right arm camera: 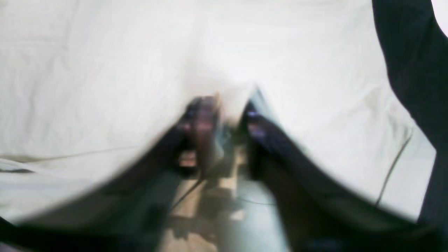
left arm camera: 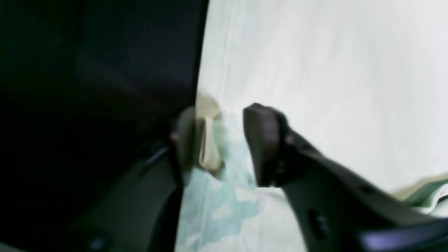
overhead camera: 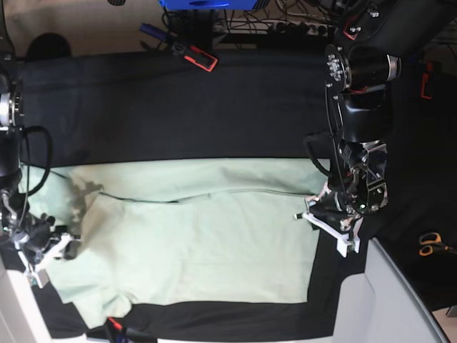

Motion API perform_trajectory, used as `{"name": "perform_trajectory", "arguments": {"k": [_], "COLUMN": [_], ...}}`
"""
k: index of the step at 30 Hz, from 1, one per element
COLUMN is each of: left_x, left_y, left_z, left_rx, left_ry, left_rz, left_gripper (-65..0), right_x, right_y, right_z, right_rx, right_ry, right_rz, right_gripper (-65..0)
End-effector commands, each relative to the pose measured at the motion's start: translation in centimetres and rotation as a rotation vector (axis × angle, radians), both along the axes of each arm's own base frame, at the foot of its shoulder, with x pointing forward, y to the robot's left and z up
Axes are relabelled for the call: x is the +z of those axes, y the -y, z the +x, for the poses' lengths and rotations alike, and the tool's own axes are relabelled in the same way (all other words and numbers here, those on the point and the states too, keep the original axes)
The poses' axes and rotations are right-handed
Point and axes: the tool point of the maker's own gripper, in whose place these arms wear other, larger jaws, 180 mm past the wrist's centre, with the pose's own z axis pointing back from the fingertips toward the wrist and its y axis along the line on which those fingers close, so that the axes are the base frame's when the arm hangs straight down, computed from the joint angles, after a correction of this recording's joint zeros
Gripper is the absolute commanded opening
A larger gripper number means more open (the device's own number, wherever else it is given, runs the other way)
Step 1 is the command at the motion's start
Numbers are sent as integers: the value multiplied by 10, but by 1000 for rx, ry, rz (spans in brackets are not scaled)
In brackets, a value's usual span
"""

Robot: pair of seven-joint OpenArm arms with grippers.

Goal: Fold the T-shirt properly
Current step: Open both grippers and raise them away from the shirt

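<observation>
The pale mint-green T-shirt (overhead camera: 193, 243) lies spread on the black tablecloth (overhead camera: 178, 114), its upper part folded over along a crease. My left gripper (overhead camera: 316, 213) is at the shirt's right edge. In the left wrist view the left gripper (left arm camera: 224, 140) is open, its fingers (left arm camera: 262, 140) straddling the shirt's hem (left arm camera: 213, 196). My right gripper (overhead camera: 57, 243) is at the shirt's left edge. The blurred right wrist view shows the right gripper (right arm camera: 229, 119) letting go of a tented bit of the shirt (right arm camera: 105, 70). The collar and label are not visible.
The tablecloth's bare strip runs along the back. Red-handled tools (overhead camera: 194, 56) and cables lie beyond it. Orange scissors (overhead camera: 430, 244) lie at the far right. A pale table edge (overhead camera: 389, 300) shows at the bottom right.
</observation>
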Motion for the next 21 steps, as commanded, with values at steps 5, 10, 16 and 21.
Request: {"name": "perform_trajectory", "arguments": {"k": [5, 10, 16, 21], "left_x": [48, 70, 46, 30], "left_y": [-43, -68, -58, -35], "left_z": [24, 16, -49, -102], "left_rx": [137, 204, 183, 169], "left_ry": [150, 172, 103, 69], "left_rz": [-18, -21, 27, 36], "left_gripper": [-284, -275, -275, -277], "right_x": [20, 55, 58, 35], "right_y": [11, 54, 99, 123], "right_z": [11, 3, -68, -137], "right_rx": [-26, -194, -441, -621], "right_ry": [69, 224, 238, 164], "right_rz": [10, 82, 151, 184], "right_gripper": [-128, -136, -138, -138]}}
